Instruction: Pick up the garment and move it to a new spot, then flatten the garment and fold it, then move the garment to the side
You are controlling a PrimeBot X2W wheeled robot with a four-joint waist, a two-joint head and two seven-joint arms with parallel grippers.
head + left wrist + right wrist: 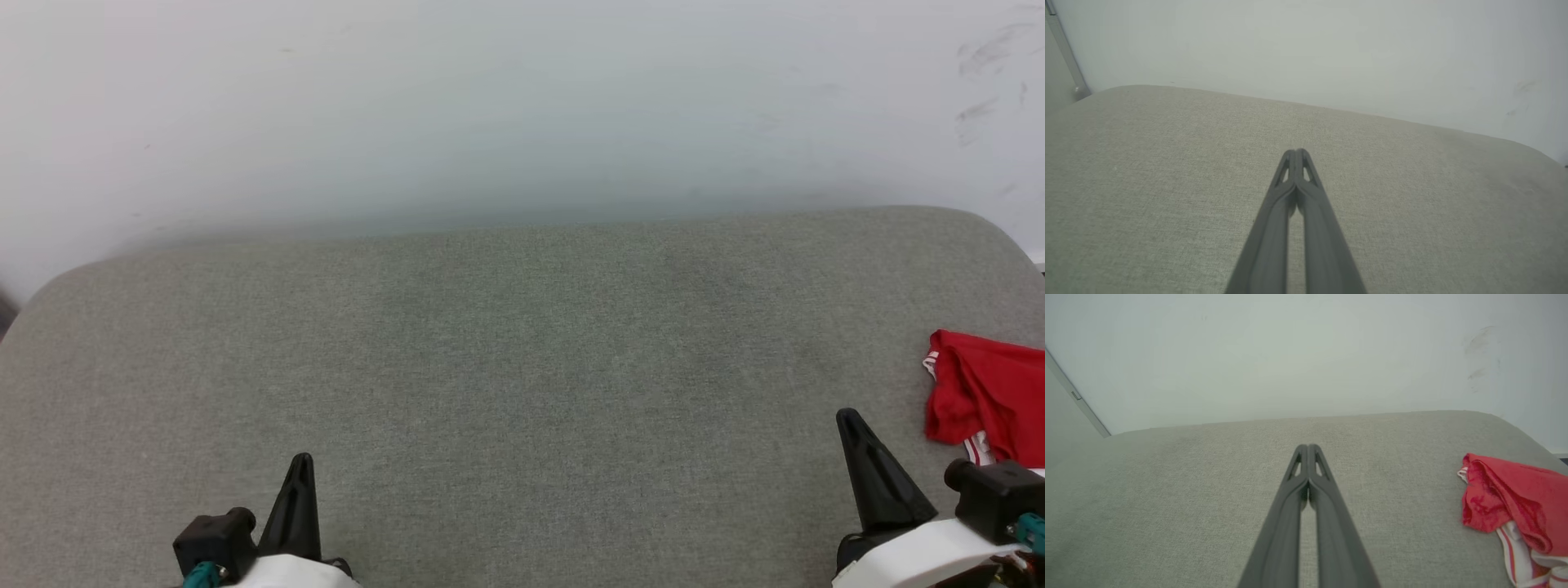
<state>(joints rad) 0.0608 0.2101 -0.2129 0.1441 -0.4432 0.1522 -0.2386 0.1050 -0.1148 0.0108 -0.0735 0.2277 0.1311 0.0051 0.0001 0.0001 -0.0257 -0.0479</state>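
the garment (pixel 989 396) lies bunched in a red heap at the 3 o'clock edge of the head view. it rests on the grey fabric cushion (pixel 522 367) and is cut off by the frame, with a thin line of white trim along its 9 o'clock side and a bit of red-and-white stripe at its 6 o'clock end. the right gripper (pixel 849 418) sits at about 4 o'clock in that view, its 2 dark fingers pressed together into 1 point with nothing between them. the garment is near it, off toward 3 o'clock from the fingertip, apart from it and untouched. the left gripper (pixel 300 462) is at about 7 o'clock, likewise closed to a single point and holding nothing, well apart from the garment across the width of the cushion. the right wrist view looks along the closed fingers (pixel 1286 531), whose tips meet over the cushion, and puts the garment toward 4 o'clock from them. there the crumpled folds read more plainly, and a white panel with red stripes spills out beneath the red cloth at its 5 o'clock end. the left wrist view has its own fingers shut tip to tip above the cushion, and at 10 o'clock a pale grey post (pixel 1064 53) runs down beside the white wall (pixel 1331 49). dark scuff marks (pixel 984 53) smear the wall at 2 o'clock in the head view.
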